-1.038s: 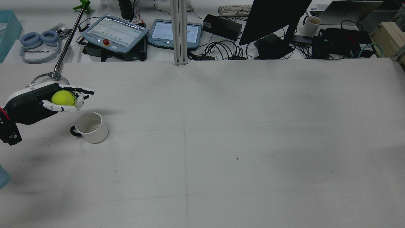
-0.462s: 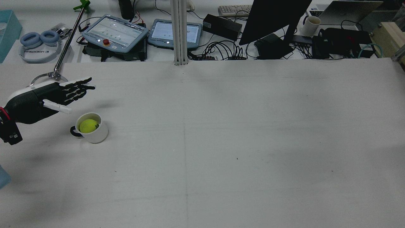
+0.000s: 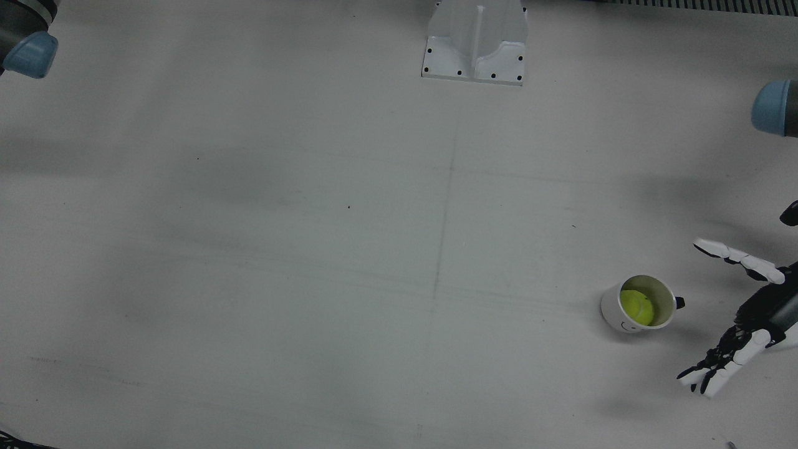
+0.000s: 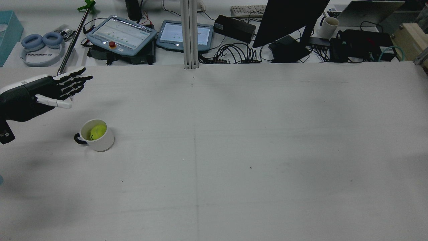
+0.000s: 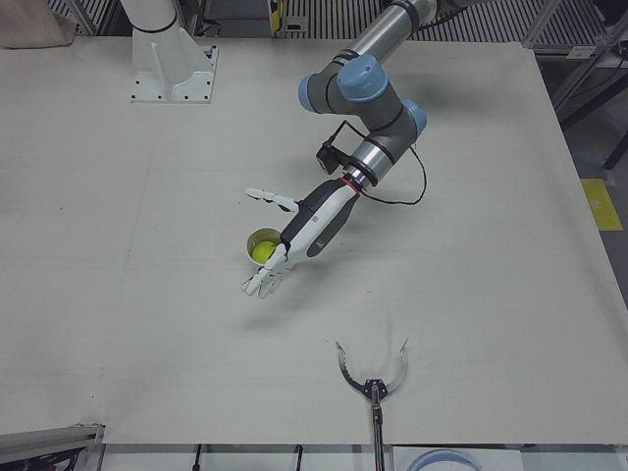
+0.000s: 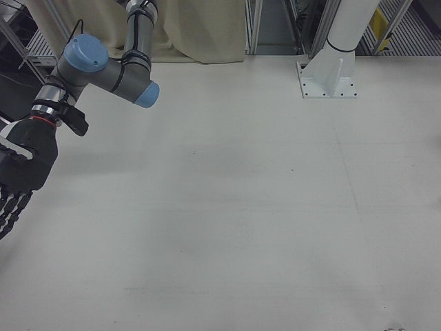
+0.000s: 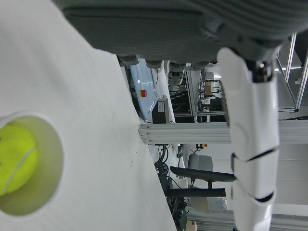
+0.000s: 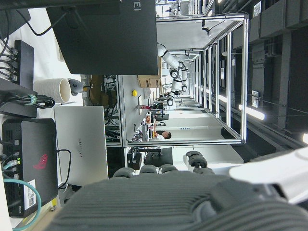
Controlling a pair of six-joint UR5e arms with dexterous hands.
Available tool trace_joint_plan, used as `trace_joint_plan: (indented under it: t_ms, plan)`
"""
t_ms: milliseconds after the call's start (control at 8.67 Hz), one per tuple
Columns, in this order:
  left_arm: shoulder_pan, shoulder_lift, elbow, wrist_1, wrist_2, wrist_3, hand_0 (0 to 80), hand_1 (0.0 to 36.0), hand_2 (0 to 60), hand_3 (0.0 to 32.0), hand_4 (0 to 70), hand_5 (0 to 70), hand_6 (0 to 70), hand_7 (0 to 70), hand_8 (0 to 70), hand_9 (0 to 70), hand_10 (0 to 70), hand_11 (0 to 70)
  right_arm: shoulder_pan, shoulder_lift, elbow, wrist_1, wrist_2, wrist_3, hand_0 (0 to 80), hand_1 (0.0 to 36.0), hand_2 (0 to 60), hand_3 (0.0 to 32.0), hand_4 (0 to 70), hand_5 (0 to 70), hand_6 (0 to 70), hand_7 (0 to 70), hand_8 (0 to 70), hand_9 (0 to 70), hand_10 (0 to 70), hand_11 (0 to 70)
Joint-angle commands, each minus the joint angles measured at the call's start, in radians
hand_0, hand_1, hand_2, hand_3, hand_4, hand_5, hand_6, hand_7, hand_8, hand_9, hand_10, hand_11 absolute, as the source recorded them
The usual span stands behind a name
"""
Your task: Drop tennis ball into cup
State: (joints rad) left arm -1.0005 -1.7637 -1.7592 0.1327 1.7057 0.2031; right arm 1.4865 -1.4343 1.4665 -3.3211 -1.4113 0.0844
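The yellow tennis ball [image 4: 98, 132] lies inside the white cup [image 4: 102, 142], which stands upright on the table at the left of the rear view. The ball [image 3: 636, 307] and cup [image 3: 610, 310] also show in the front view, and the ball [image 7: 14, 159] shows in the left hand view. My left hand [image 4: 57, 88] is open and empty, fingers spread, hovering beyond and to the left of the cup, apart from it. It shows in the left-front view [image 5: 299, 231] beside the cup [image 5: 251, 241]. My right hand [image 6: 21, 165] hangs open and empty at the left edge of the right-front view.
A metal grabber tool [image 5: 373, 378] lies at the table's far edge near the left hand. A white post base [image 3: 475, 43] stands mid-table on the robot's side. Tablets, a monitor and cables crowd the desk [image 4: 234, 30] beyond the table.
One second ago the left hand held the ball above the cup. It opened, the ball dropped into the cup, and the hand has moved away to the left and farther from the cup.
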Motion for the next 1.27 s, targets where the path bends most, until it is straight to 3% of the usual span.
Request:
trace_joint_plan:
  t_ms: [0, 115, 231, 346, 577, 1154]
  plan:
    - [-0.273, -0.089, 0.035, 0.070, -0.004, 0.016, 55.9, 26.4, 2.5, 0.0, 0.0, 2.8, 0.3, 13.7, 0.0, 1.3, 0.0, 0.0, 0.000, 0.000, 0.000, 0.000, 0.000, 0.000, 0.0, 0.0, 0.0, 0.0, 0.0, 0.0, 0.0, 0.0, 0.0, 0.0, 0.0, 0.0]
    - [-0.344, -0.132, 0.114, 0.068, -0.003, 0.018, 56.3, 26.5, 0.4, 0.0, 0.0, 3.0, 0.1, 10.6, 0.0, 0.7, 0.0, 0.0, 0.000, 0.000, 0.000, 0.000, 0.000, 0.000, 0.0, 0.0, 0.0, 0.0, 0.0, 0.0, 0.0, 0.0, 0.0, 0.0, 0.0, 0.0]
    - [-0.398, -0.132, 0.166, 0.062, -0.004, 0.015, 54.5, 25.5, 3.1, 0.0, 0.0, 2.9, 0.4, 11.2, 0.0, 0.8, 0.0, 0.0, 0.000, 0.000, 0.000, 0.000, 0.000, 0.000, 0.0, 0.0, 0.0, 0.0, 0.0, 0.0, 0.0, 0.0, 0.0, 0.0, 0.0, 0.0]
    - [-0.435, -0.128, 0.193, 0.074, -0.003, 0.012, 56.6, 27.2, 2.2, 0.0, 0.0, 3.2, 0.2, 13.5, 0.0, 1.3, 0.0, 0.0, 0.000, 0.000, 0.000, 0.000, 0.000, 0.000, 0.0, 0.0, 0.0, 0.0, 0.0, 0.0, 0.0, 0.0, 0.0, 0.0, 0.0, 0.0]
    - [-0.448, -0.114, 0.195, 0.096, -0.003, 0.006, 60.7, 29.3, 0.0, 0.0, 0.0, 4.1, 0.3, 15.1, 0.0, 1.6, 0.0, 0.0, 0.001, 0.000, 0.002, 0.000, 0.000, 0.000, 0.0, 0.0, 0.0, 0.0, 0.0, 0.0, 0.0, 0.0, 0.0, 0.0, 0.0, 0.0]
    - [-0.449, -0.106, 0.179, 0.097, -0.003, 0.004, 58.1, 27.1, 0.2, 0.0, 0.0, 4.0, 1.0, 15.4, 0.0, 1.6, 0.0, 0.0, 0.000, 0.000, 0.002, 0.000, 0.000, 0.000, 0.0, 0.0, 0.0, 0.0, 0.0, 0.0, 0.0, 0.0, 0.0, 0.0, 0.0, 0.0]
